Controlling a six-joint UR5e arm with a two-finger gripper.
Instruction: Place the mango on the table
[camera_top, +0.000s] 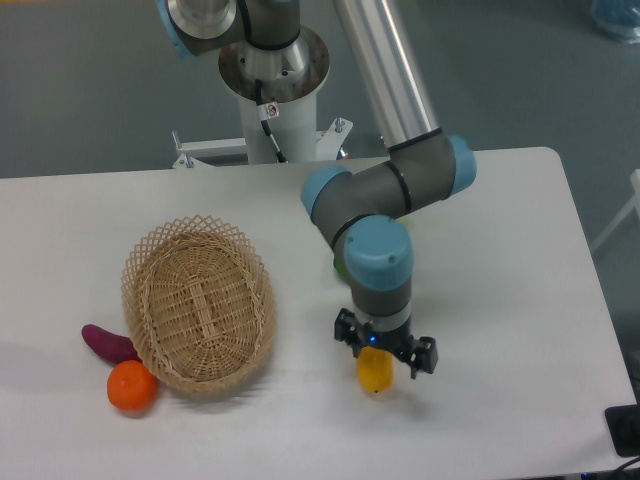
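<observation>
The yellow-orange mango lies on the white table near its front edge, right of the basket. My gripper points straight down just above the mango's far end. Its two black fingers are spread wider than the fruit and do not appear to touch it. The mango's upper part is hidden under the gripper body.
An oval wicker basket stands on the left of the table. A purple sweet potato and a round orange lie at its lower left. A bit of green vegetable peeks out behind the arm.
</observation>
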